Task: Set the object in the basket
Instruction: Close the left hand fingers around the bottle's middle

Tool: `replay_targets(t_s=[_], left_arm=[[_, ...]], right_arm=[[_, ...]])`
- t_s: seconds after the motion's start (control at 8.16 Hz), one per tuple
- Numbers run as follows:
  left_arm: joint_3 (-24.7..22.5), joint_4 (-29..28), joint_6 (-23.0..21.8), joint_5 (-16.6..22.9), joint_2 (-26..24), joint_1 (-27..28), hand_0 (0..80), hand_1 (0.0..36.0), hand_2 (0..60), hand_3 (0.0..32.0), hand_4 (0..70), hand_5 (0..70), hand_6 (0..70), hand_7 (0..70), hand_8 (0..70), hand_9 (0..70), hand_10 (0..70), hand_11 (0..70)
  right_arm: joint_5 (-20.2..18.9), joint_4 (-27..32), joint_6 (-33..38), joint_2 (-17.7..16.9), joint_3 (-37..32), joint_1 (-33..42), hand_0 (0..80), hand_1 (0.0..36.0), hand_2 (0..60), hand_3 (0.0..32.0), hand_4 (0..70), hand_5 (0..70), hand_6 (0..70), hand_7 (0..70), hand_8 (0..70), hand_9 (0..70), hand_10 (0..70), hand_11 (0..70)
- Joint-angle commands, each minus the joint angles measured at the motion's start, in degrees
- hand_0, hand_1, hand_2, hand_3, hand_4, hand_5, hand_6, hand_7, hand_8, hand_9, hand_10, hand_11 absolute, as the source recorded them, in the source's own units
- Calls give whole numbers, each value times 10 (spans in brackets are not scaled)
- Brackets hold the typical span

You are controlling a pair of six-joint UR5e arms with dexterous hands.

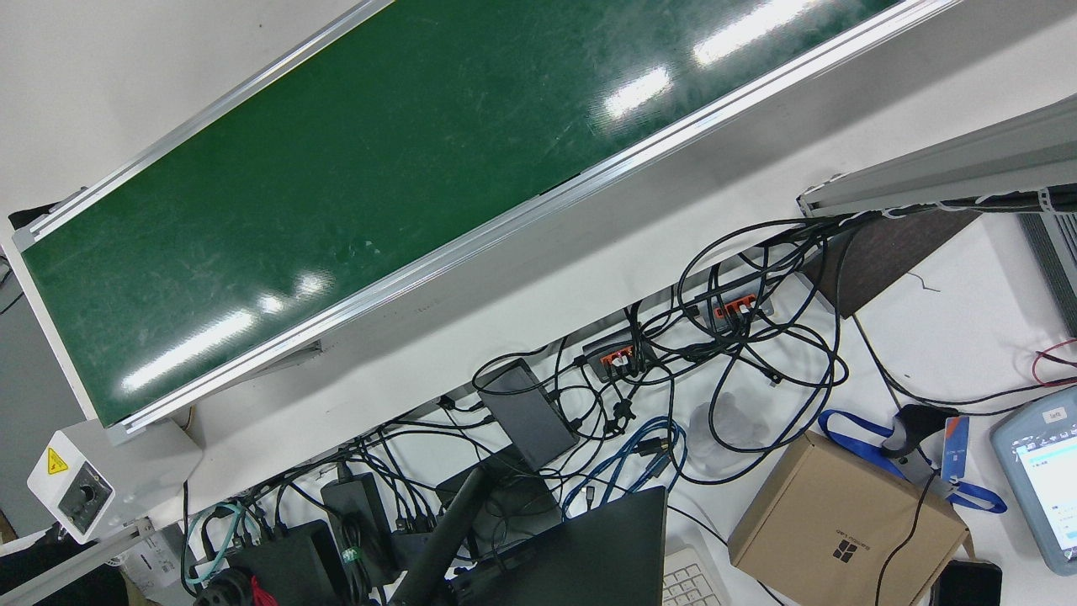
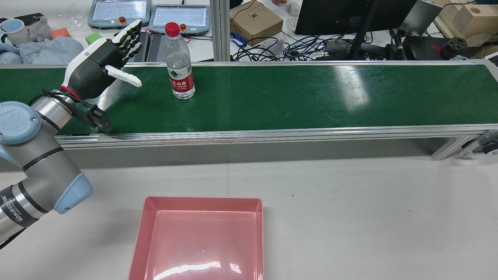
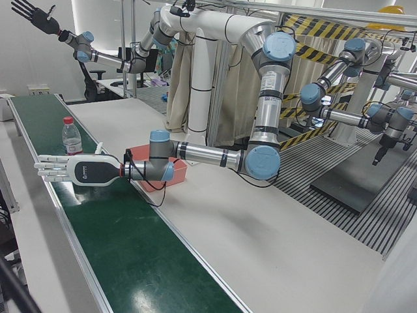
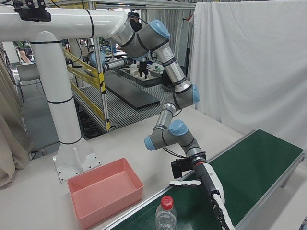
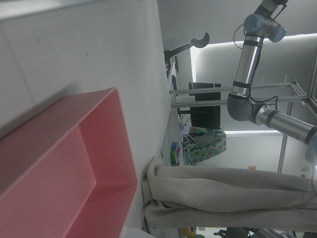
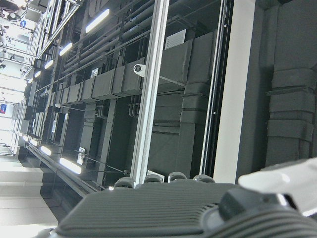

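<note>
Rear view, left to right: left hand (image 2: 102, 62) hovers over the green conveyor belt (image 2: 272, 97), fingers spread apart, holding nothing. Water bottle (image 2: 178, 62) stands upright on the belt just beside the hand, at its 3 o'clock, not touching. Pink basket (image 2: 202, 237) sits on the white worktop (image 2: 350, 210) at 6 o'clock from the bottle, nothing in it.

Left-front view shows the same left hand (image 3: 71, 171) flat and open, bottle (image 3: 71, 136) beyond it. It alone catches the right hand (image 3: 34, 15), raised high at top left, fingers splayed, empty.

Right-front view: basket (image 4: 105, 190) empty, bottle cap (image 4: 166, 202) at the bottom edge.

Left hand view sees the basket, a robot arm and a curtain. Front view: belt and cable clutter, no bottle.
</note>
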Motion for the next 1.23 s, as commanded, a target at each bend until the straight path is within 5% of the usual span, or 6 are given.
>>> replay_targets(t_s=[0.0, 0.86, 0.98, 1.1], left_arm=[[-3, 1, -1, 2, -3, 11, 570, 58, 0, 0, 0, 73, 0, 0, 0, 0, 11, 36], [-3, 31, -4, 3, -35, 20, 580, 73, 0, 0, 1, 104, 0, 0, 20, 38, 24, 55], [-2, 39, -2, -1, -35, 20, 604, 136, 0, 0, 40, 278, 51, 56, 104, 162, 161, 257], [-3, 61, -2, -1, -43, 18, 609, 85, 0, 0, 527, 512, 271, 335, 407, 554, 499, 700]], right_arm=[[0, 0, 0, 0, 0, 0, 0, 0, 0, 0, 0, 0, 0, 0, 0, 0, 0, 0], [0, 0, 0, 0, 0, 0, 0, 0, 0, 0, 0, 0, 0, 0, 0, 0, 0, 0], [1, -1, 0, 0, 0, 0, 0, 0, 0, 0, 0, 0, 0, 0, 0, 0, 0, 0], [1, 0, 0, 0, 0, 0, 0, 0, 0, 0, 0, 0, 0, 0, 0, 0, 0, 0]])
